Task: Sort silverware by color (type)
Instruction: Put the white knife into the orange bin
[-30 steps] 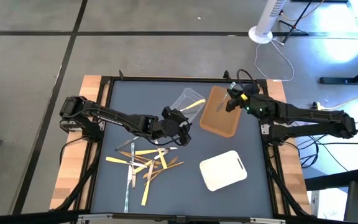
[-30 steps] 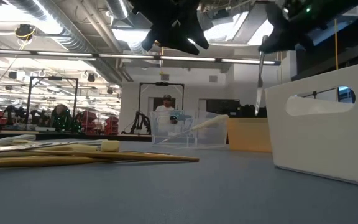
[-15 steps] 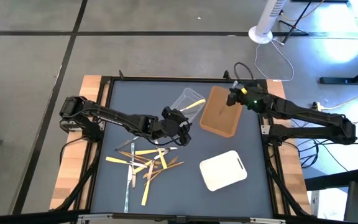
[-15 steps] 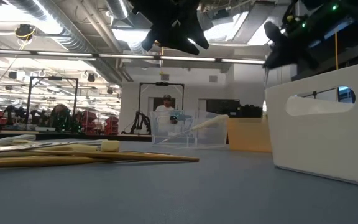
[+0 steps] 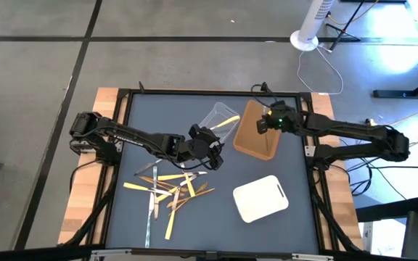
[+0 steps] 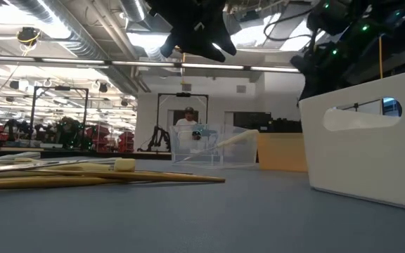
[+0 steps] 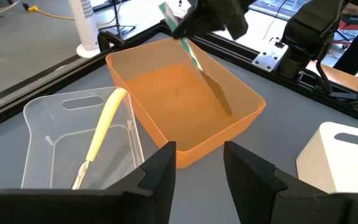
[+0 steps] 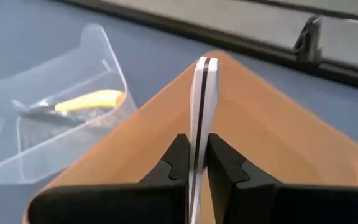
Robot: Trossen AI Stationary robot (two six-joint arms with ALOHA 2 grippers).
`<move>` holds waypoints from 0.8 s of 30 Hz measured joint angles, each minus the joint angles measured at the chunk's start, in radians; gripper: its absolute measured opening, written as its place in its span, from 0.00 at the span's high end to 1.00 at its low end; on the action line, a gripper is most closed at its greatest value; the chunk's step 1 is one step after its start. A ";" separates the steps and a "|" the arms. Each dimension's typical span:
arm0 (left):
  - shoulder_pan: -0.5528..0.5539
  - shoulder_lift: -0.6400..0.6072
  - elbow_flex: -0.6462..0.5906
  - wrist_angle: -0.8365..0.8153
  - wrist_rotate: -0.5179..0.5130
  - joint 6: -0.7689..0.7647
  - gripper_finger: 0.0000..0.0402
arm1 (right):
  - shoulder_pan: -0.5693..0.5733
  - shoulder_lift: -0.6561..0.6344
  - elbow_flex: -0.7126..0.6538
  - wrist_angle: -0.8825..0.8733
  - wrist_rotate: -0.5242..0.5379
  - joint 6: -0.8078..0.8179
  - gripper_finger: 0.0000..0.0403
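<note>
Holding: right gripper (image 8: 194, 163) is clamped on a silver metal knife (image 8: 201, 99), its fingers pressed to both sides of the handle
Right gripper place: over the far part of the brown tray (image 5: 255, 132), at the far right of the bench (image 5: 296, 225); the knife hangs down into the tray, seen from the left wrist as a slanted silver strip (image 7: 199, 65)
Left gripper: (image 5: 207, 148) hovers mid-bench, just near of the clear plastic tub (image 5: 218, 117); its fingers (image 7: 158, 167) stand apart with nothing between them
Tub contents: one pale yellow-handled utensil (image 7: 102, 127) lies inside, tilted against a wall
Brown tray: sits just right of the tub
White tray: (image 5: 260, 198) stands on the near right of the bench, well apart from both grippers
Silverware pile: (image 5: 167, 190) loose pale yellow, silver and orange-brown pieces lie crossed on the bench, near of the left gripper
Background: a person (image 6: 188, 119) shows far behind the bench in the low view
</note>
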 joint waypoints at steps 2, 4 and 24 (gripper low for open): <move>0.000 0.000 0.000 0.000 0.000 0.000 0.68 | 0.001 0.028 0.000 0.000 -0.005 0.000 0.96; 0.000 0.000 0.000 0.000 0.000 0.000 0.68 | 0.001 0.054 0.000 0.002 -0.005 0.000 0.96; 0.000 0.000 0.000 0.000 0.000 0.000 0.68 | 0.000 0.323 0.000 0.110 0.014 -0.011 0.96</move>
